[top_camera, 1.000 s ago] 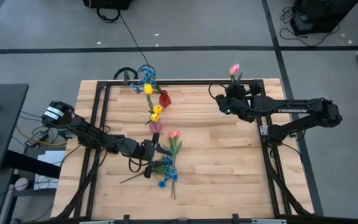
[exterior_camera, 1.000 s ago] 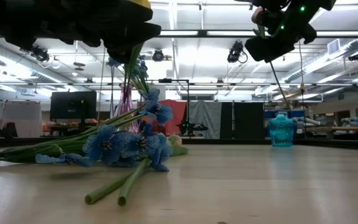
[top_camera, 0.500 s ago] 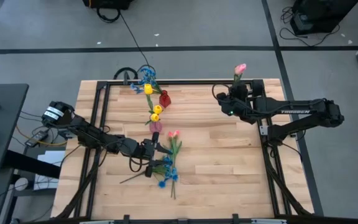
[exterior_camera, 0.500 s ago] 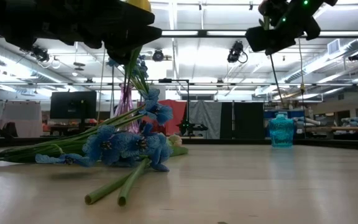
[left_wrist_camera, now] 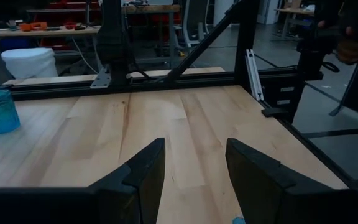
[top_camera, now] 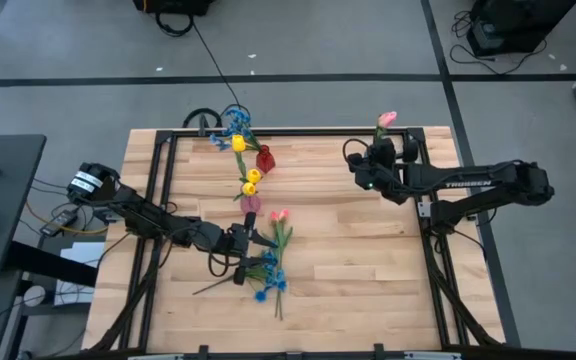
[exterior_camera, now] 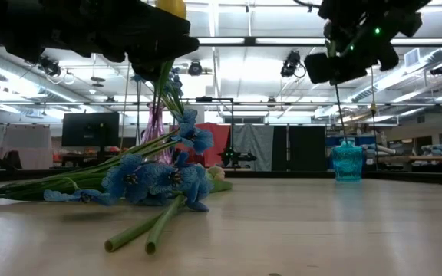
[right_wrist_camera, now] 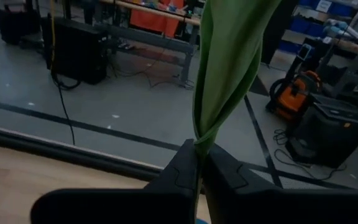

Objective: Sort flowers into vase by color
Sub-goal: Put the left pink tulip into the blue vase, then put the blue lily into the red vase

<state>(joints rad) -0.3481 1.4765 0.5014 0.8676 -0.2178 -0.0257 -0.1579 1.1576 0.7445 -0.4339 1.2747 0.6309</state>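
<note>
Pink tulip [top_camera: 386, 119] clamped in right claw [top_camera: 379, 148]; left claw [top_camera: 259, 243] apart; "TROSSEN" on arm.

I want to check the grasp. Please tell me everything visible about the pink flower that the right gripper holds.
The pink flower is a tulip bud on a thin green stem, lifted over the table's far right corner. The right gripper is shut on its stem, a long green leaf rising beyond the fingers. Nothing else touches it.
</note>
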